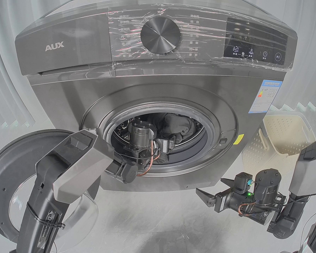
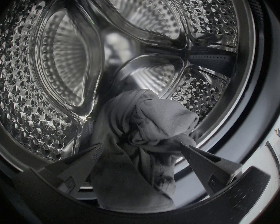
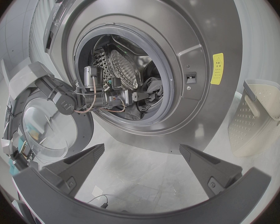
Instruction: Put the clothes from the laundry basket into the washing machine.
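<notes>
- We see the grey garment (image 2: 146,115) between the spread jaws of our left gripper (image 2: 140,147), inside the washing machine (image 1: 70,99).
- Our right gripper (image 3: 141,147) hangs before it, jaws apart, with the laundry basket (image 1: 288,137) alongside.

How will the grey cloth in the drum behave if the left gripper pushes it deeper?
Probably floppy: the cloth lies crumpled in soft folds, so it should bunch up rather than slide as one piece. It looks thin, so likely light. One end seems to lie over the drum lip and may drag there.
</notes>
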### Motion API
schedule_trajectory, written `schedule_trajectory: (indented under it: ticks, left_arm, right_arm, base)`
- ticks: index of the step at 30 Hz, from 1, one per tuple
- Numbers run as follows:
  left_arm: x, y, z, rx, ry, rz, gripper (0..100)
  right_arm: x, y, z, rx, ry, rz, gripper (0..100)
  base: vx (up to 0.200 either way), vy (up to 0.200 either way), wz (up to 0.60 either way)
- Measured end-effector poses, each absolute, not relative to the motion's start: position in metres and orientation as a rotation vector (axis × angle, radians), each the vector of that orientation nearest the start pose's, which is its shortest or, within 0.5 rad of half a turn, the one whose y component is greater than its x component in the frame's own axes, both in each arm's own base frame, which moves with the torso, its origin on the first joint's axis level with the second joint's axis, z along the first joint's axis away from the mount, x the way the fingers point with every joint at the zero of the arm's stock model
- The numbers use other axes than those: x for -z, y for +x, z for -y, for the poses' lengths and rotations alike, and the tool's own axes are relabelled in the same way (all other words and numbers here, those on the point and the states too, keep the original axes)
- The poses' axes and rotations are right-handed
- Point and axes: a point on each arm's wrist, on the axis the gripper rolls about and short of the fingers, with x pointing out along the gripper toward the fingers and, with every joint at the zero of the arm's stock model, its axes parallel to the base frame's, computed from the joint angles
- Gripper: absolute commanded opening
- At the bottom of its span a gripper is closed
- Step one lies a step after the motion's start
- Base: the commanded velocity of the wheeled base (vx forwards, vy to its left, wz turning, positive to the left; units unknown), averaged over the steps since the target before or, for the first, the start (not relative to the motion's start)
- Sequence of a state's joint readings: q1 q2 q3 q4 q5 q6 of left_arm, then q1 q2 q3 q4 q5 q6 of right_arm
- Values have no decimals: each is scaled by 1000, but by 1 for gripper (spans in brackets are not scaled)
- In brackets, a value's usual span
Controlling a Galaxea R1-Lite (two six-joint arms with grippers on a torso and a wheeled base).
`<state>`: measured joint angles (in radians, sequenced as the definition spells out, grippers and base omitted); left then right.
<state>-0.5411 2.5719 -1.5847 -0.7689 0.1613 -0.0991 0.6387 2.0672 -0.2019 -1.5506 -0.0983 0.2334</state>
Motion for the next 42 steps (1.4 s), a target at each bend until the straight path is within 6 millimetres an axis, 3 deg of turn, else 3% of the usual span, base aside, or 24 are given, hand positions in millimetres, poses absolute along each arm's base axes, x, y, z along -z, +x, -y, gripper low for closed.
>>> schedule_trajectory:
  ticks: [7,17,18,26,31,38,42]
  left_arm:
    - [-34,424,260,410,15,-271,100]
    - [-8,430,259,408,42,-300,100]
    - [-7,431,259,407,42,-298,0]
    - [-5,440,262,395,29,-274,0]
    - [-18,450,263,376,0,-215,0]
    - [-52,477,261,315,-66,-33,0]
    - [-58,491,255,275,-89,28,0]
  right_arm:
    - [-43,211,-154,-498,110,-361,100]
    - [-43,210,-155,-504,109,-360,100]
    - [-43,210,-155,-504,110,-360,100]
    - [-42,210,-156,-504,109,-361,100]
    - [-41,210,-156,-504,107,-365,100]
    - [-41,210,-156,-505,106,-366,100]
    - [-41,210,-156,-504,106,-367,100]
  base:
    - [0,0,0]
    - [0,0,0]
    - [0,0,0]
    - [0,0,0]
    - [0,0,0]
    - [0,0,0]
    - [0,0,0]
